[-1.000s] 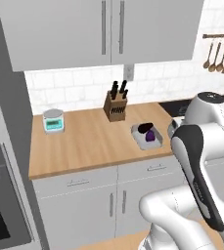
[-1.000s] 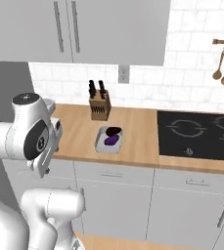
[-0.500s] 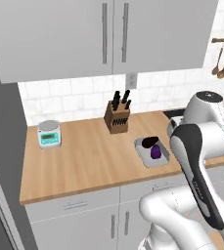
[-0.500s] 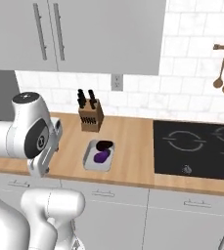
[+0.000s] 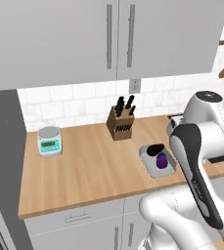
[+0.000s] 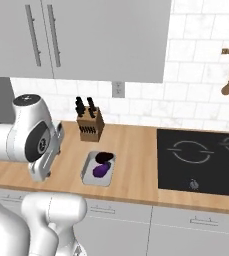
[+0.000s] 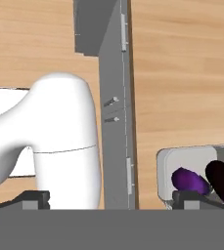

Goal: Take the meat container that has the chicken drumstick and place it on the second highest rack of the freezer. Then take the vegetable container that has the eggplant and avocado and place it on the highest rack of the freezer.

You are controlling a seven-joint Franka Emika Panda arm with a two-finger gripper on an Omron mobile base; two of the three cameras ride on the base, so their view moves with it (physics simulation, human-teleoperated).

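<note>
Vegetable container [image 5: 157, 159]: a pale tray is set flat on the wooden surface [image 5: 94, 171], near its front edge, in front of the knife block [image 5: 122, 121].
Eggplant [image 6: 100, 170]: laid inside the tray, toward the front.
Avocado [image 6: 103, 157]: laid just behind the eggplant.
Pincer [image 7: 111, 199]: spread wide, nothing held, above the surface edge.
Kitchen scale [image 5: 49, 140]: well apart, left.

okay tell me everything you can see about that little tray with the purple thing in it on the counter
The tray is a shallow, pale grey rectangle with rounded corners and a low raised rim, plastic by the look of it. It lies flat on the wooden counter, near the front edge, in front of the knife block and left of the black cooktop. Inside it sit a glossy purple eggplant and a near-black avocado, side by side. Nothing else touches it.
</note>
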